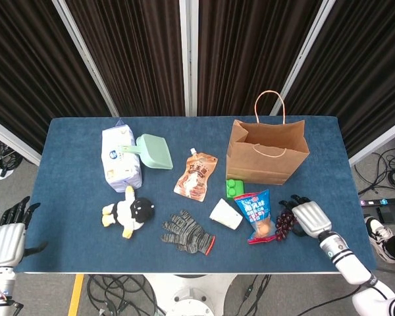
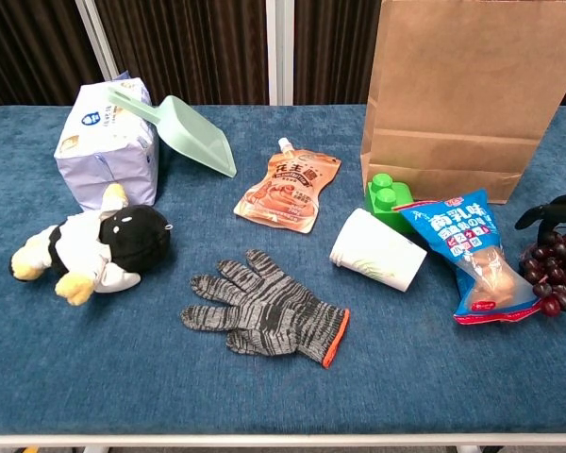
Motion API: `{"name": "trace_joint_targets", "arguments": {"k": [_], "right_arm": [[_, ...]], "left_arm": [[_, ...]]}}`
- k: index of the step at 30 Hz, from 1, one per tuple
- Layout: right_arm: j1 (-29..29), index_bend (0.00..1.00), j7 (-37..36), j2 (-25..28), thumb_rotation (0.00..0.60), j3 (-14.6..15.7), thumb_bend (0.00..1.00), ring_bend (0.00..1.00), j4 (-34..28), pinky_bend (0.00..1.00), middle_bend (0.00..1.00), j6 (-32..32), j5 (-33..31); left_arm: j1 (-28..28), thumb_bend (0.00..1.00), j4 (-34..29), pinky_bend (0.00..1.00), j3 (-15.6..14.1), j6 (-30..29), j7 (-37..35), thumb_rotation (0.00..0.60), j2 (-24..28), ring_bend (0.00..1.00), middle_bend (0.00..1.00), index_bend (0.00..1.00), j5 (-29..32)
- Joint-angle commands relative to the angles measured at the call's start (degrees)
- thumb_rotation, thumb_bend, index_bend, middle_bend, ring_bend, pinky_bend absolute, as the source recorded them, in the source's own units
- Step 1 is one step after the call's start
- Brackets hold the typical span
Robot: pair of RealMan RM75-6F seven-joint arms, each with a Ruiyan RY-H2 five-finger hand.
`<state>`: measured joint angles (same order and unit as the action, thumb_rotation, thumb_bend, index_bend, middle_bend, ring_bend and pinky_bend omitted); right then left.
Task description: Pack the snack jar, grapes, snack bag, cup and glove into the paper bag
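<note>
Dark red grapes point(image 1: 286, 222) point(image 2: 550, 274) lie near the table's front right. My right hand point(image 1: 305, 216) hovers over their right side, fingers spread and holding nothing; its dark fingertips point(image 2: 552, 209) show at the chest view's right edge. Whether they touch the grapes is unclear. Left of the grapes lie a blue snack bag point(image 1: 258, 216) point(image 2: 467, 255), a tipped white cup point(image 1: 225, 214) point(image 2: 377, 250) and a grey knit glove point(image 1: 187, 232) point(image 2: 264, 310). A small green two-knobbed toy block point(image 1: 234, 188) point(image 2: 387, 198) sits before the upright paper bag point(image 1: 266, 158) point(image 2: 462, 94). My left hand point(image 1: 6, 240) hangs open off the table's front left corner.
An orange spout pouch point(image 1: 196, 176) point(image 2: 288, 193) lies mid-table. A plush toy point(image 1: 128, 214) point(image 2: 94, 245), a tissue pack point(image 1: 120, 159) point(image 2: 104, 151) and a pale green scoop point(image 1: 155, 151) point(image 2: 193, 132) occupy the left half. The table's right edge runs just beyond my right hand.
</note>
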<state>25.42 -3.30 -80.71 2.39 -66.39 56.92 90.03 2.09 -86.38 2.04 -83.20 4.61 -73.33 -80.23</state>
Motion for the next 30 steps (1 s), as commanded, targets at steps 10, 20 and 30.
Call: {"name": "trace_joint_targets", "arguments": {"k": [10,20,30], "right_arm": [[-0.37,0.66,-4.95,2.10,0.600,-2.69,0.30,0.44,-2.30,0.63,0.60,16.72,6.50],[1.61,0.66,-5.40,13.27,0.600,-11.34,0.29,0.44,-18.69,0.63,0.61,28.49,8.38],[5.82,0.66,-4.43,19.62,0.600,-22.83,0.27,0.43,-24.57,0.62,0.61,21.17,-8.86]], "left_arm": [[-0.27,0.12,0.08,0.13,-0.06,-0.33,-0.22,0.600,0.08,0.11,0.14,0.22,-0.09],[0.04,0.12,-0.53,0.13,0.08,-0.19,0.32,0.600,0.29,0.11,0.14,0.22,-0.31],[0.14,0.12,-0.61,0.13,0.03,0.24,0.51,0.600,0.29,0.11,0.14,0.22,-0.04]]}}
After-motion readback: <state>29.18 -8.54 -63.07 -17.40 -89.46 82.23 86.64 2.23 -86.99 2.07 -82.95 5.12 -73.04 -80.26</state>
